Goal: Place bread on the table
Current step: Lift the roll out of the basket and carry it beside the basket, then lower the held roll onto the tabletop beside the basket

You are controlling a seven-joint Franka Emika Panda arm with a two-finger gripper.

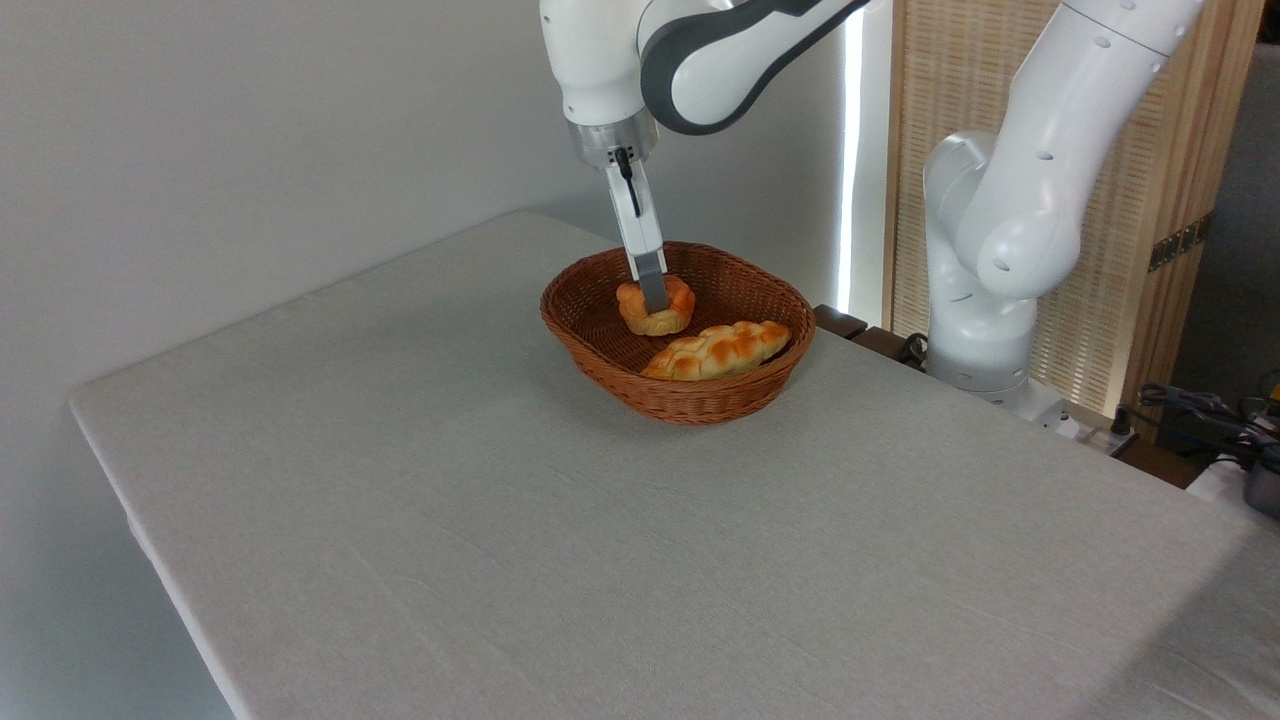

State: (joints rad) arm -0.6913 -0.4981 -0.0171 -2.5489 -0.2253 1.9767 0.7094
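The claw (652, 292) reaches straight down into the wicker basket (600, 340) and sits right on the bread (655, 308) — whether it is clenched on it I cannot tell. Bare desk (420, 480) lies left and nearer the camera — over the rim.

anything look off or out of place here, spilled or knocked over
Nothing stands out. The wicker basket sits upright on the table, with the braided loaf and the small bun inside it. The gripper reaches down onto the bun. Nothing is spilled on the cloth.
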